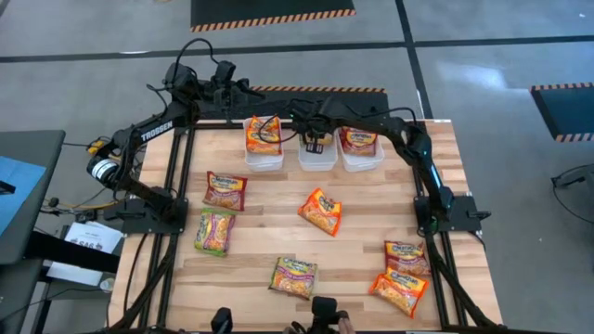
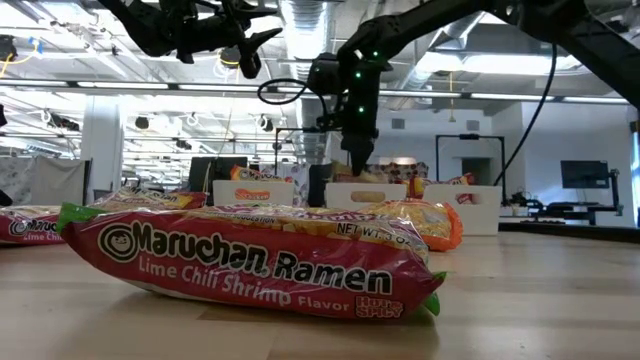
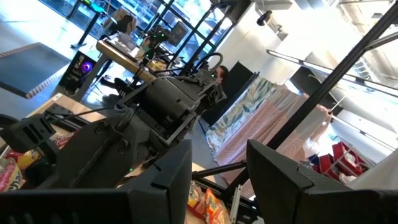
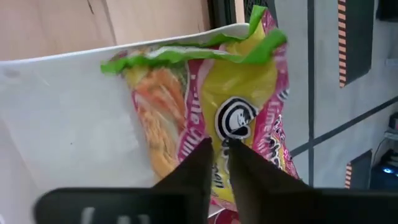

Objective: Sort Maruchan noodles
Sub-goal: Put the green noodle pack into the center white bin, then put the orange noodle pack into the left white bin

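Observation:
Three white bins stand in a row at the table's far edge. My right gripper (image 1: 316, 141) (image 4: 219, 149) points down into the middle bin (image 1: 317, 158) (image 4: 62, 112). Its fingers are open by a narrow gap. Right under them a pink and yellow Maruchan packet with a green end (image 4: 249, 93) leans on the bin's wall. In the high view the gripper hides this packet. My left gripper (image 3: 217, 155) hangs open and empty, raised above the far left of the table (image 1: 232, 85). My right gripper comes from above, slanting down, with its fingertips (image 4: 202, 155) in front of the packet's printed face near the round logo (image 4: 236, 121). I cannot tell whether they touch it. The packet rests in the bin, tilted against the wall.
The left bin holds an orange packet (image 1: 263, 134) and the right bin a red one (image 1: 358, 141). Several packets lie loose on the table (image 1: 225, 190) (image 1: 215, 232) (image 1: 321, 211) (image 1: 294, 276) (image 1: 401, 289). In the low view a Lime Chili Shrimp packet (image 2: 250, 265) lies at the near edge.

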Robot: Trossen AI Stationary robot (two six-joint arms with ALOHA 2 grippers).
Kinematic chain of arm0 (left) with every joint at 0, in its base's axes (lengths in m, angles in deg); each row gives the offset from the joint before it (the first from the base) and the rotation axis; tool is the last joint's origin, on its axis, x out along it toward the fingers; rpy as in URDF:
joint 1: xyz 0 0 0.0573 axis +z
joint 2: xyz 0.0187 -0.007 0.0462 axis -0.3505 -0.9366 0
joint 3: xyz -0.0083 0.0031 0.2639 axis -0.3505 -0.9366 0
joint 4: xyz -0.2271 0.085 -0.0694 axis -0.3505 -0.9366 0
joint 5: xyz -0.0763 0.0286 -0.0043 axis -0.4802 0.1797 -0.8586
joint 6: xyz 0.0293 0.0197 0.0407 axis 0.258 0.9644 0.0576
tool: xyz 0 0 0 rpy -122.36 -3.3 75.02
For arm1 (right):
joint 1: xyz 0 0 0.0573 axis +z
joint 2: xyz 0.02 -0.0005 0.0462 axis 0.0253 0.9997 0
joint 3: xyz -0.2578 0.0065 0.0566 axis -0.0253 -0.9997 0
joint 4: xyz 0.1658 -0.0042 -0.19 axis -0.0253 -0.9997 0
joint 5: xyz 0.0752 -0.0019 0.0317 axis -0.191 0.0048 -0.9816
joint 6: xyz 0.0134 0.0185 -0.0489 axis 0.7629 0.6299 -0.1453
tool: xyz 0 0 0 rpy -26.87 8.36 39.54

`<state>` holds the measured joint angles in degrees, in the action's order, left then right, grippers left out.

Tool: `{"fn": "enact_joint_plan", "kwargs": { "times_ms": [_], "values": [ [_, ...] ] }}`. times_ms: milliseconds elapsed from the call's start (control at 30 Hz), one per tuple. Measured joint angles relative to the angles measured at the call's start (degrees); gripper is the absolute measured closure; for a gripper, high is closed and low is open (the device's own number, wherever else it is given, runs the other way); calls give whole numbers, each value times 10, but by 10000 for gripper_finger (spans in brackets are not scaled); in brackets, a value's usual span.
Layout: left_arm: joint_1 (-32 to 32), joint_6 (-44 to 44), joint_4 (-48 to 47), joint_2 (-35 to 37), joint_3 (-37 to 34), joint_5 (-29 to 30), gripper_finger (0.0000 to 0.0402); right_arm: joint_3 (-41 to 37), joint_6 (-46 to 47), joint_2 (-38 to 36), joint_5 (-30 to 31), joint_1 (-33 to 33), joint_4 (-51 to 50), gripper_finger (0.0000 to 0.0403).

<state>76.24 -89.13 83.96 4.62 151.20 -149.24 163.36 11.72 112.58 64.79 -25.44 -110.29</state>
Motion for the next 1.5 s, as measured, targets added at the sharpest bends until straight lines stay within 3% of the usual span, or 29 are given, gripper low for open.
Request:
{"fn": "enact_joint_plan", "kwargs": {
  "times_ms": [367,667,833,1033,1200,1500],
  "values": [
    [0,-14,0,2,0,-14,264,0,28,-50,-2,15,-37,231],
    [0,-22,0,53,0,-13,264,0,88,-162,-27,35,-135,225],
    [-1,-16,-41,98,0,0,264,0,127,-232,-83,38,-182,228],
    [-17,44,-153,151,0,15,264,0,194,-301,-177,40,-222,228],
    [-39,116,-303,193,0,17,264,0,270,-341,-241,44,-290,228],
    [-102,308,-593,271,0,54,264,-72,377,-405,-278,107,-315,228]
  ]
}}
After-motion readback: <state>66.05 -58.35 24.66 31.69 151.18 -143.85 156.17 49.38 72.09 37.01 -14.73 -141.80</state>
